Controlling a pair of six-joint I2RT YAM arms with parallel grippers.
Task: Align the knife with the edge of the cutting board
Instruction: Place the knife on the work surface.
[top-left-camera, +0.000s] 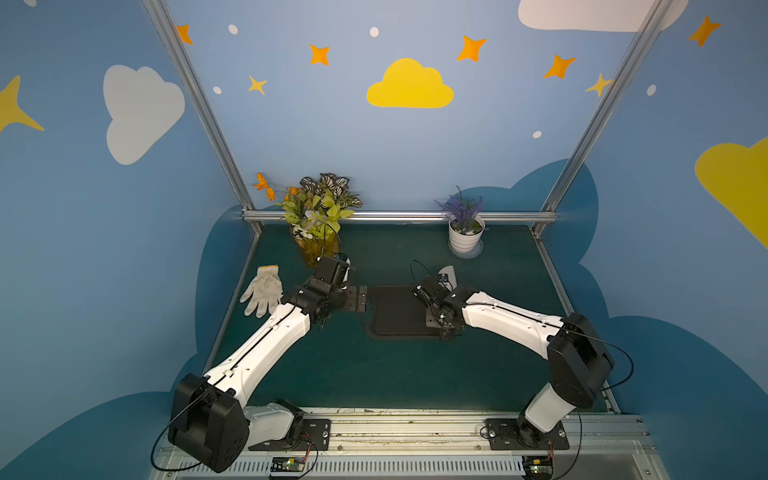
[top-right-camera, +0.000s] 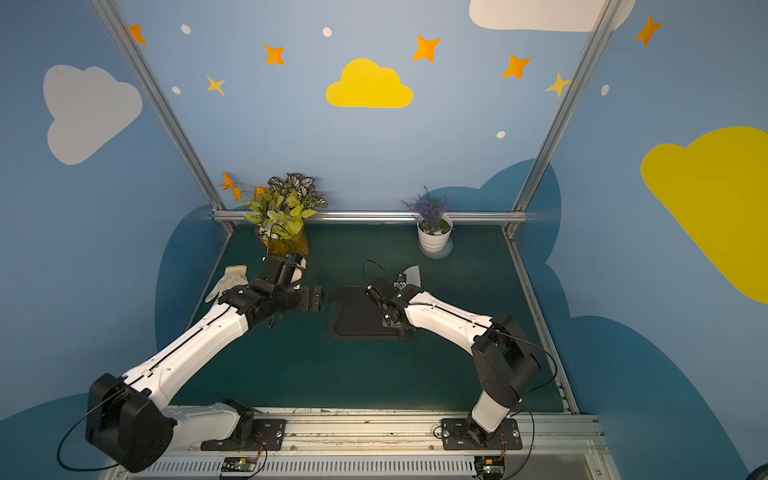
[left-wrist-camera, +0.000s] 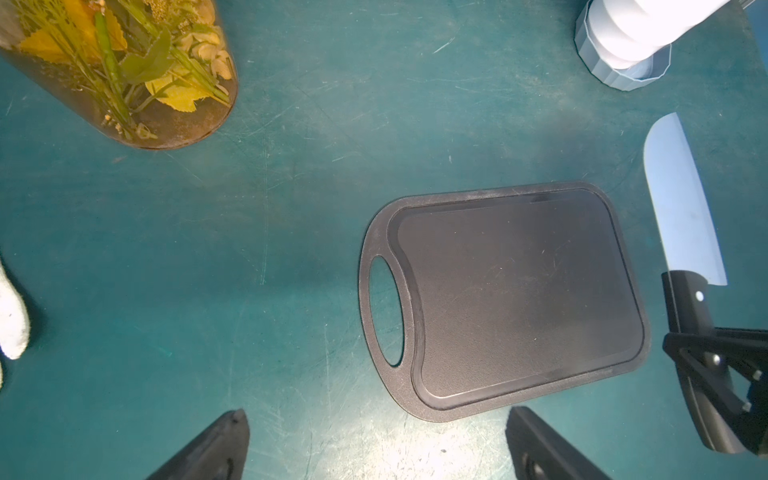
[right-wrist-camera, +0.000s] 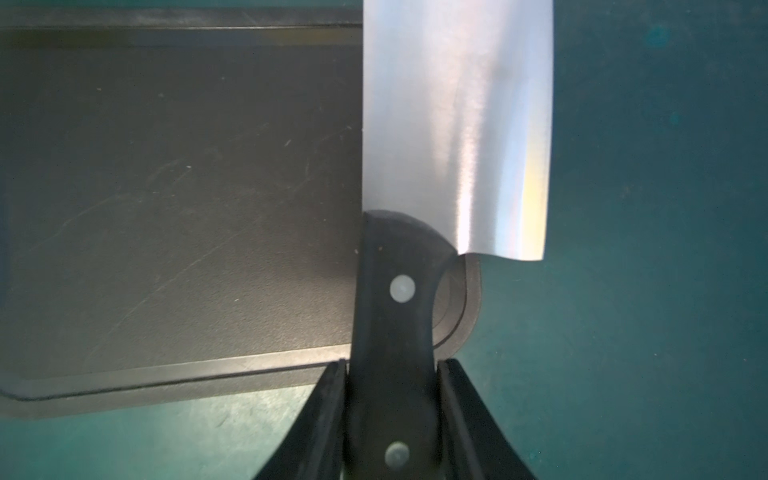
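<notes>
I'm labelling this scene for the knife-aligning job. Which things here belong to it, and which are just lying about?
Belong to the job:
knife, held by its handle
cutting board
right hand

Just lying about:
white glove
vase of flowers
potted lavender

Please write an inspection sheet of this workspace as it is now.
Surface: scratched dark green table mat; no spills seen.
Job's things: flat black plastic cutting board lies on the mat; cleaver knife, silver blade, black riveted handle, along its end opposite the oval handle hole.
Clutter: white knitted glove; yellow-green flowers in amber vase; purple plant in white pot.
Grippers: right gripper jaws shut on knife handle; left gripper jaws open, empty.
Cables: black cables loop along both arms.
Surroundings: blue cloud-painted walls; aluminium frame.
</notes>
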